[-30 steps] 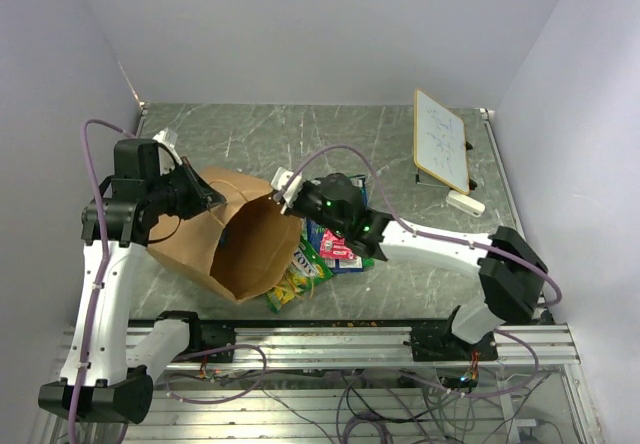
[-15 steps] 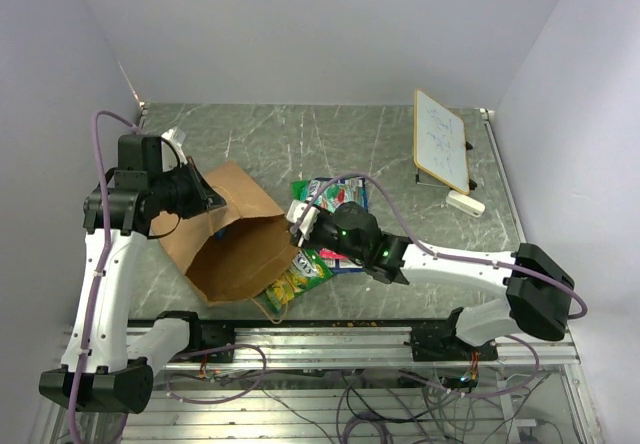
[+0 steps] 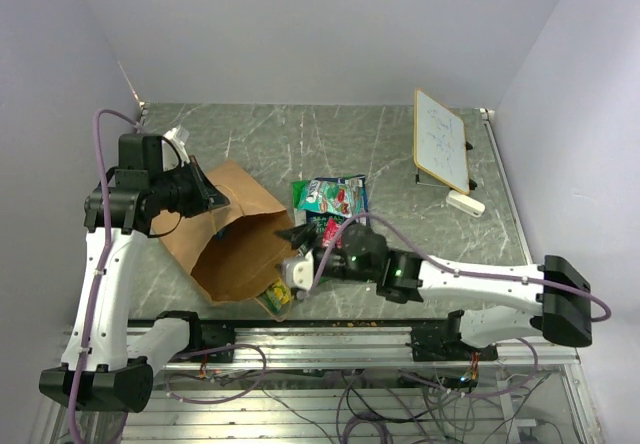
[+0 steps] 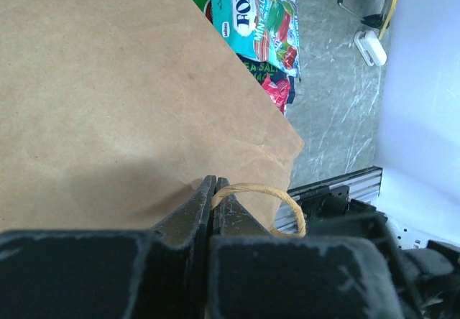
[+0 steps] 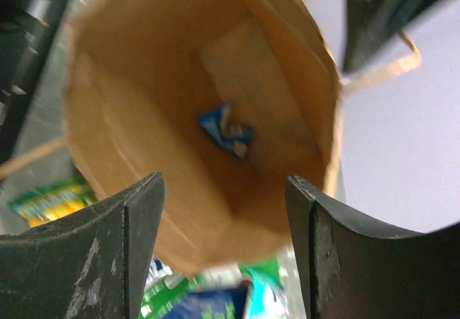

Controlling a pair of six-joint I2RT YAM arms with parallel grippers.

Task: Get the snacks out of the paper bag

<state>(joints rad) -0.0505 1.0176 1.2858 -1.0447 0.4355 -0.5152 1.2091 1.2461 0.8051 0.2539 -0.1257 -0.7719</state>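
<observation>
Overhead view of a grey marbled table [image 3: 400,164]; a brown paper bag [image 3: 235,234] lies on its side at about 9 o'clock from the table's middle, with its mouth turned toward 4 o'clock. The left gripper [image 3: 210,199] is clenched on the bag's looped handle [image 4: 262,193]; this appears to prop the mouth up. The right gripper [image 3: 292,254] sits at the mouth, released, its jaws spread with nothing between them; its wrist camera looks straight down the bag, where one blue packet [image 5: 226,131] lies far in, near the bottom fold.

Outside the bag, a teal-green packet [image 3: 330,196] lies at 12 o'clock from the right gripper; a red packet [image 3: 330,232] lies just below it; a yellow-green packet [image 3: 278,294] lies at 6 o'clock by the bag's lip. A white framed board [image 3: 441,139] stands at 2 o'clock, well apart.

The step in hand is probably the reach for the blue packet. It is best done by entering along the bag's own line, toward 10 o'clock, with the fingers clear of the paper walls; the jaws should remain wide until they straddle the packet, then close on its crimped edge; the left grip should hold the handle firm so the mouth does not fold; the way out is the same line, toward 4 o'clock. Whether other snacks hide deeper inside cannot be told.
</observation>
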